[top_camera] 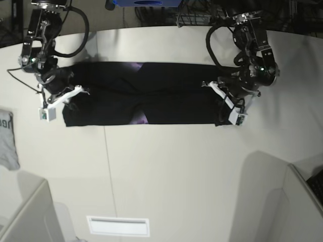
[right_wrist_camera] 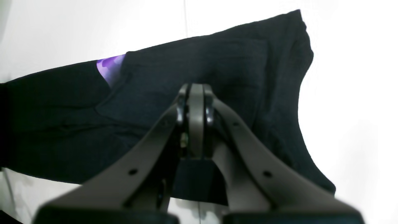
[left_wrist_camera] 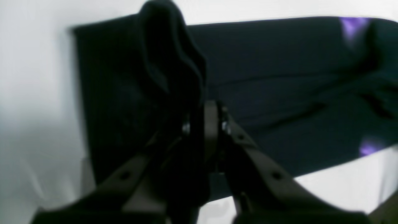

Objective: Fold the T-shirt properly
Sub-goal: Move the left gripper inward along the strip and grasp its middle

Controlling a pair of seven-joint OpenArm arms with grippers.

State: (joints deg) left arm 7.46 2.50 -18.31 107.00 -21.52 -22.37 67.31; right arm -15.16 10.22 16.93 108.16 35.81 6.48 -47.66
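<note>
The T-shirt [top_camera: 166, 96] lies as a long black band across the table's far half, with slivers of purple print [top_camera: 140, 119] showing at its folds. In the left wrist view my left gripper [left_wrist_camera: 205, 124] is shut on a bunch of the T-shirt [left_wrist_camera: 279, 77] near one end, and the pinched cloth stands up above the jaws. In the base view that left gripper [top_camera: 214, 89] is at the band's right end. My right gripper [right_wrist_camera: 196, 96] is shut just over the T-shirt [right_wrist_camera: 233, 53] at the other end, and I see no cloth between its jaws. The base view puts the right gripper [top_camera: 75, 92] at the left end.
A small grey cloth [top_camera: 7, 141] hangs over the table's left edge. A white label [top_camera: 118, 226] sits near the front edge. Grey panels stand at the front left [top_camera: 25, 212] and front right [top_camera: 272, 196]. Cables and a blue object [top_camera: 146, 2] lie behind the table.
</note>
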